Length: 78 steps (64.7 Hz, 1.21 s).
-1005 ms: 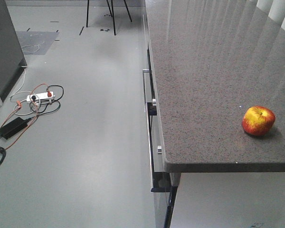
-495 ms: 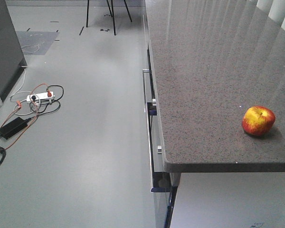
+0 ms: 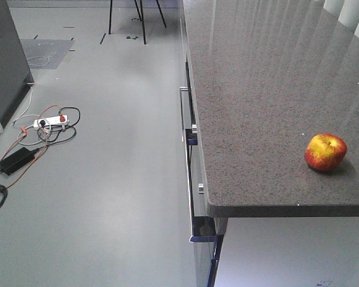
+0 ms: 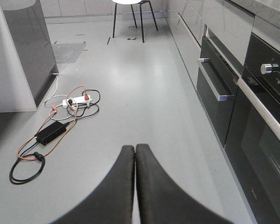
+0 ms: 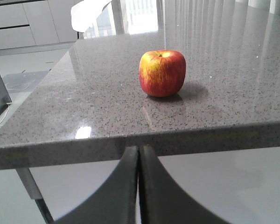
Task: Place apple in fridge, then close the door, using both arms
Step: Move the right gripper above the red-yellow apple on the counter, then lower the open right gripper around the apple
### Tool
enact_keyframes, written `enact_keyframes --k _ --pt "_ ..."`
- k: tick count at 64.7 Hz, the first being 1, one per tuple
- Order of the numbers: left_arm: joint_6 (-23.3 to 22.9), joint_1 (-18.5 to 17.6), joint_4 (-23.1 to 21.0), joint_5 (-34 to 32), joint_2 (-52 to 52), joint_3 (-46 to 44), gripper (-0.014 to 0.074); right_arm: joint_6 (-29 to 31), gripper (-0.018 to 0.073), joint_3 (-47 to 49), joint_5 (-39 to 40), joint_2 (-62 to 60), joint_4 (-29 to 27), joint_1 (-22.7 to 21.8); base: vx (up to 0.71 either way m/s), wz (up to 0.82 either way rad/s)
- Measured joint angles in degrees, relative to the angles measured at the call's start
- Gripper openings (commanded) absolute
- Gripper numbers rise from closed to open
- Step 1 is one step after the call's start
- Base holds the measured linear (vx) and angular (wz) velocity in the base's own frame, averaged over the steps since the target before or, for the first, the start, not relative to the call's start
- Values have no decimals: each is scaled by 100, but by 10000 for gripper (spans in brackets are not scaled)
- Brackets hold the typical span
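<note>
The apple (image 3: 326, 152) sits on the surface (image 3: 257, 89) near its front edge. The right pincer (image 5: 139, 150), pressed together and higher than that edge, should spread wide, then approach level. The left pincer (image 4: 135, 148) is also closed.

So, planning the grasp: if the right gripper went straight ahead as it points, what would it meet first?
Likely the apple, not the front edge of the counter: the shut right gripper sits higher than that edge. Depth is unclear.
</note>
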<state>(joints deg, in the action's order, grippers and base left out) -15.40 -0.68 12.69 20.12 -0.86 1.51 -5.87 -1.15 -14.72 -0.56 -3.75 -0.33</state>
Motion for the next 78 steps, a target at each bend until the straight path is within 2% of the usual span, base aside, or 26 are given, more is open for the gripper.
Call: enact_keyframes --k 14,25,40,55,78 --pt "0 0 0 0 0 0 -5 17 -8 911 -213 325 480 0 0 0" --pt "0 0 0 0 0 0 -5 4 -8 1926 -681 1383 888 0 0 0" --pt "0 0 0 0 0 0 -5 -18 -8 2990 -940 2771 986 0 0 0" --pt "0 0 0 0 0 0 -5 -18 -8 3136 -946 3371 1037 0 0 0" --pt "0 0 0 0 0 0 -5 -18 -8 3136 -941 3427 1037 0 0 0"
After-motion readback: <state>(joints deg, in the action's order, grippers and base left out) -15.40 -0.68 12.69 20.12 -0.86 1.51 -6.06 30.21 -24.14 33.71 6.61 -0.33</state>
